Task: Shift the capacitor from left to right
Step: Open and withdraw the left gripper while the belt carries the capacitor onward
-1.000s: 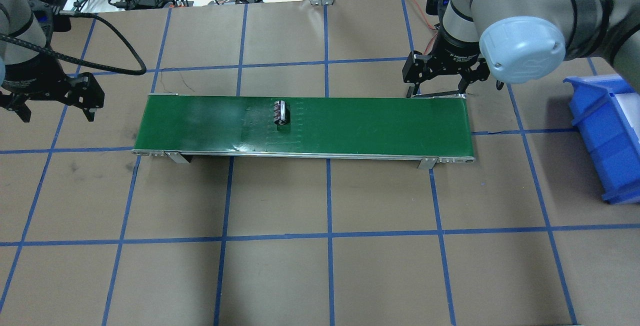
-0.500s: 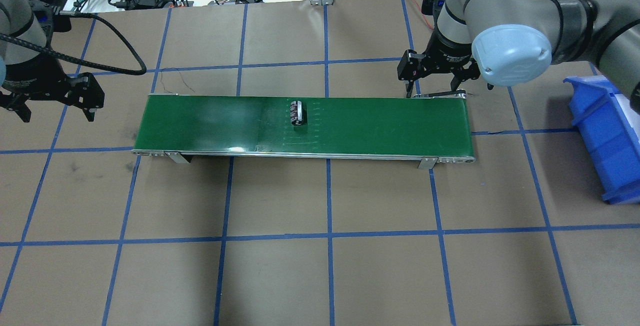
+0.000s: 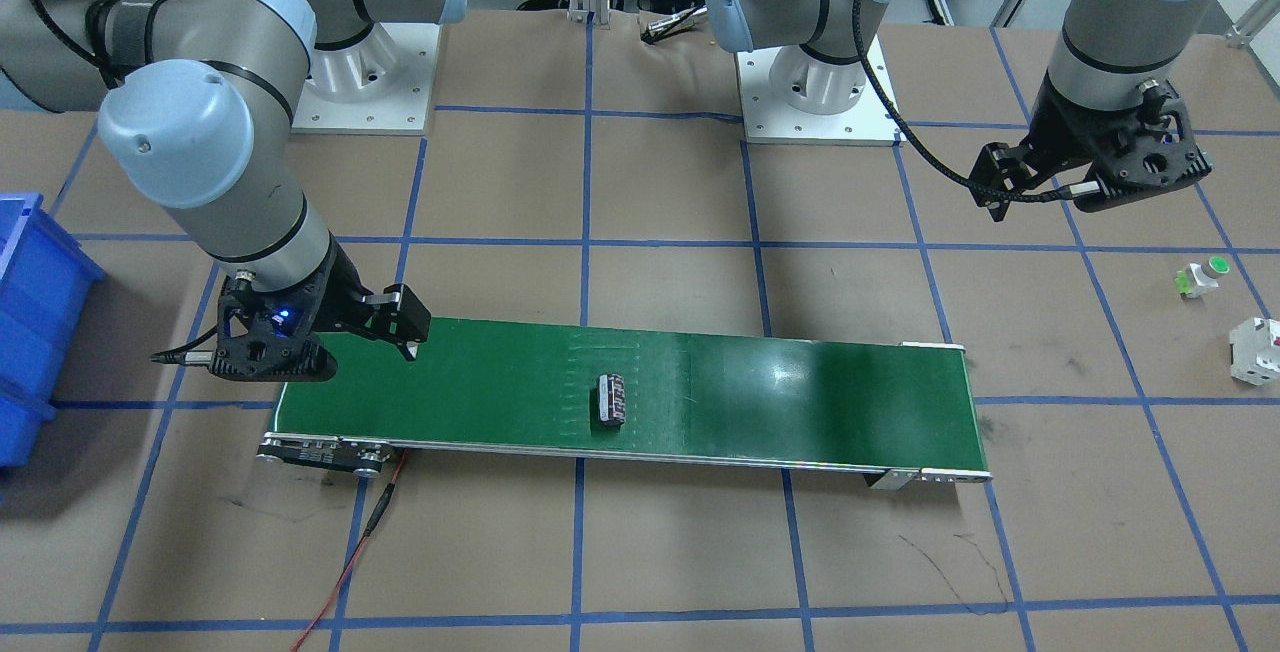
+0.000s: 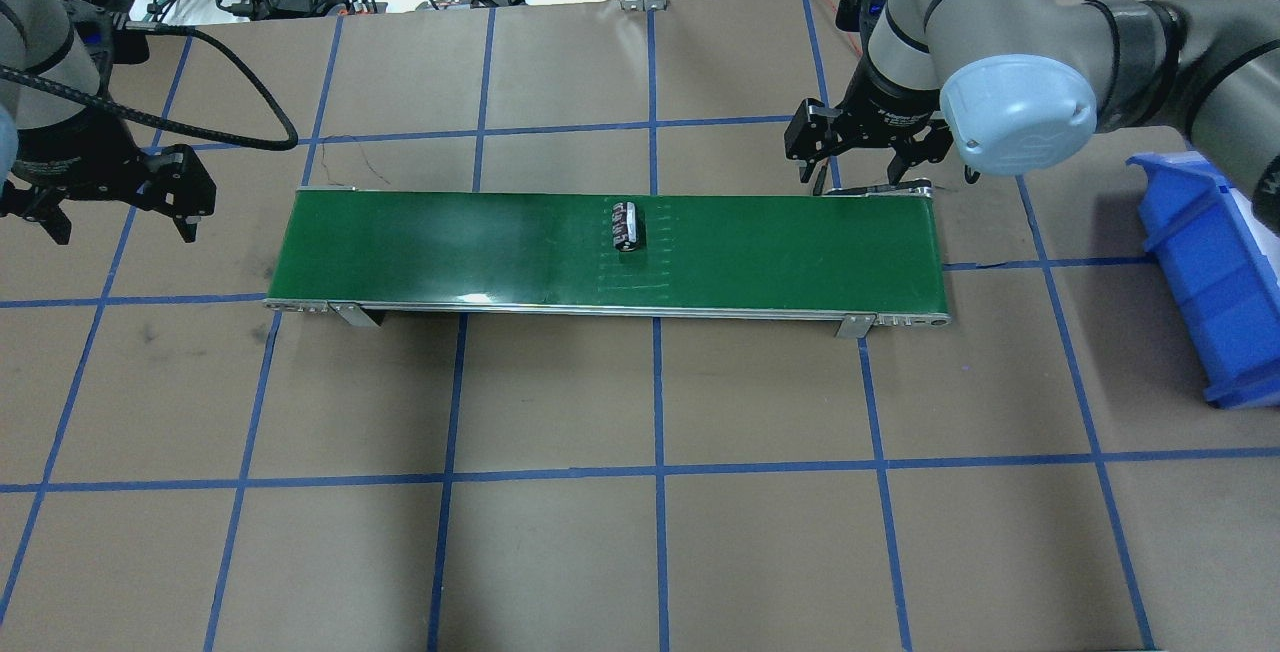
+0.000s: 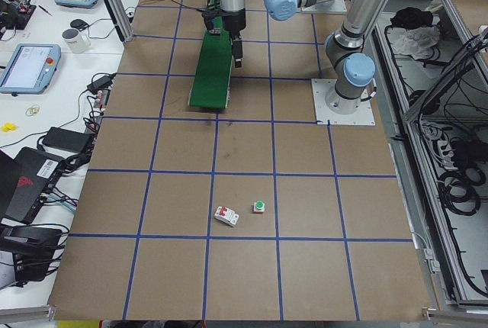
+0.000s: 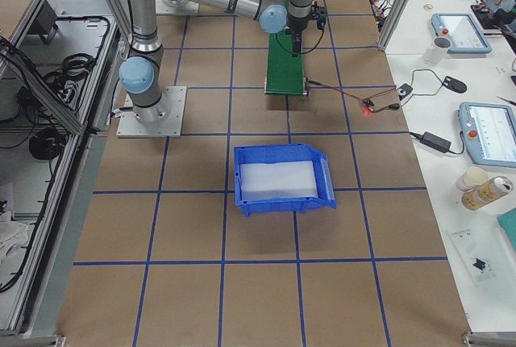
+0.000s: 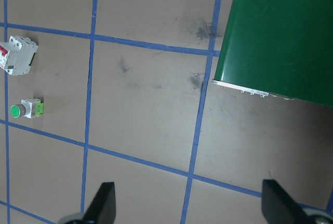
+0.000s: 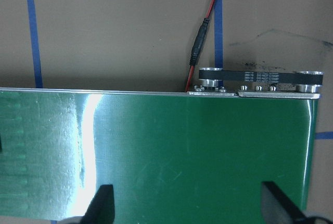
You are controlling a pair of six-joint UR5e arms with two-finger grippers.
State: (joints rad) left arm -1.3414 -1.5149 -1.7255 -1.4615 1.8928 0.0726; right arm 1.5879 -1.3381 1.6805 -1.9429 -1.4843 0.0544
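- We see the capacitor lying on the green conveyor belt, around the middle of its length and closer to the edge away from the robot. Nothing is touching it.
- We find the right gripper at the belt's right end, by the far corner. Its fingers are spread apart and hold nothing, and its wrist camera looks down on green belt between them.
- We find the left gripper beyond the belt's left end, above the brown table. Its fingers are also spread and empty.
- In the left wrist view we see a white breaker and a green-capped button on the table, well apart from the belt.
- A blue bin sits on the table past the belt's right end.
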